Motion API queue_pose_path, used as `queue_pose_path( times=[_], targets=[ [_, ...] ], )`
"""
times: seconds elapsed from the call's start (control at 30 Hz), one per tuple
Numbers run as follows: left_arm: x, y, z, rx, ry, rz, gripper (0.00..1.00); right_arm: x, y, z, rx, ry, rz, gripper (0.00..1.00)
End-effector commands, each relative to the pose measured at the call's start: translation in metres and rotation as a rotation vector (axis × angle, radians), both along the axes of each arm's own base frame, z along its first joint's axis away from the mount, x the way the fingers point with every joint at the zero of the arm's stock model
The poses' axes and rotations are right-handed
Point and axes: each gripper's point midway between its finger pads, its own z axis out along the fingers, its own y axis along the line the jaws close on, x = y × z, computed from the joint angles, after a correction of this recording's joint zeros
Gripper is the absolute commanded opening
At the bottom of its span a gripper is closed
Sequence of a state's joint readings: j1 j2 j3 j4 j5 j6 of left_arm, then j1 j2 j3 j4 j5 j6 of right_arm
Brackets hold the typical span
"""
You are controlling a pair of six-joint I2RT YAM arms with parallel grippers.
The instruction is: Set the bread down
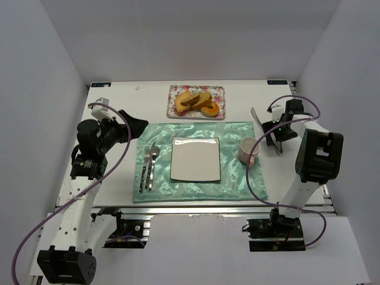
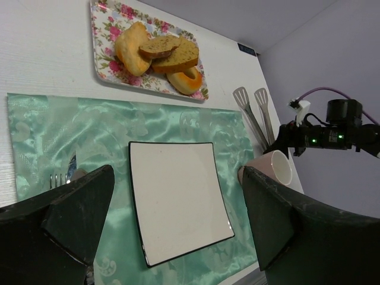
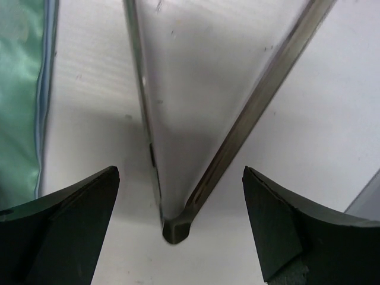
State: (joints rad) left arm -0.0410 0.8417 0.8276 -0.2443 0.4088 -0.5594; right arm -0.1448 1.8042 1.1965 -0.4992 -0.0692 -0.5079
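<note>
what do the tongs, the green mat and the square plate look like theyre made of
Silver V-shaped tongs: metal, probably stainless steel, brushed grey with a dull reflection. Mint-green shiny placemat: satin-like fabric, going by its sheen, soft ripples and faint woven pattern. White square plate with a dark rim: looks like glazed ceramic, smooth and glossy, though melamine can't be ruled out.

Wht arms (image 1: 297, 187), blk tools (image 2: 177, 178), purple cables (image 1: 127, 141).

No words, brands or numbers can be read anywhere on the white table (image 1: 249, 98), and the two small dark stickers (image 1: 98, 85) at its far corners are too tiny for us to make out.
</note>
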Motion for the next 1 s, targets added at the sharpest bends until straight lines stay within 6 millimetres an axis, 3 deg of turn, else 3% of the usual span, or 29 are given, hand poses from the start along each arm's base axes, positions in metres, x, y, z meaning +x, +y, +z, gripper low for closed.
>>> queue_pose_path(
  times=[0.0, 0.07, 0.17, 0.37, 0.47, 0.5, 0.57, 0.6, 0.7, 0.77, 0.9, 0.97],
  targets=[
    [0.003, -0.003, 0.013, -0.027, -0.037, -0.010, 0.98, 0.029, -0.002, 0.000, 0.023, -0.042, -0.004, 0.89],
    [0.005, -0.003, 0.013, -0.027, -0.031, -0.012, 0.98, 0.033, 0.002, -0.015, 0.055, 0.002, -0.019, 0.89],
    [0.007, -0.002, 0.015, -0.012, -0.018, -0.008, 0.98, 0.042, 0.005, -0.018, 0.079, 0.000, -0.020, 0.86],
    [0.007, 0.001, 0.015, -0.014, -0.014, 0.009, 0.98, 0.047, 0.005, -0.022, 0.095, -0.032, -0.024, 0.72],
    [0.006, -0.001, 0.013, -0.039, -0.015, 0.008, 0.98, 0.047, 0.006, -0.026, 0.106, -0.011, -0.007, 0.51],
    [0.006, -0.001, 0.014, -0.042, -0.018, 0.008, 0.98, 0.047, 0.005, -0.026, 0.105, -0.010, -0.004, 0.33],
    [0.006, -0.001, 0.016, -0.046, -0.027, 0.010, 0.98, 0.049, 0.003, -0.022, 0.107, -0.023, -0.006, 0.17],
    [0.007, -0.001, 0.017, -0.044, -0.029, 0.012, 0.98, 0.050, 0.002, -0.018, 0.122, -0.033, -0.011, 0.05],
    [0.007, 0.000, 0.020, -0.037, -0.034, 0.012, 0.98, 0.058, 0.000, 0.018, 0.177, -0.111, -0.030, 0.06],
    [0.007, -0.001, 0.020, -0.035, -0.035, 0.010, 0.98, 0.065, 0.003, 0.056, 0.203, -0.196, -0.017, 0.11],
    [0.009, -0.004, 0.015, -0.054, -0.032, -0.009, 0.98, 0.067, 0.027, 0.111, 0.309, -0.288, 0.046, 0.21],
    [0.012, -0.006, 0.015, -0.065, -0.036, -0.016, 0.98, 0.065, 0.037, 0.126, 0.357, -0.287, 0.041, 0.27]
  ],
)
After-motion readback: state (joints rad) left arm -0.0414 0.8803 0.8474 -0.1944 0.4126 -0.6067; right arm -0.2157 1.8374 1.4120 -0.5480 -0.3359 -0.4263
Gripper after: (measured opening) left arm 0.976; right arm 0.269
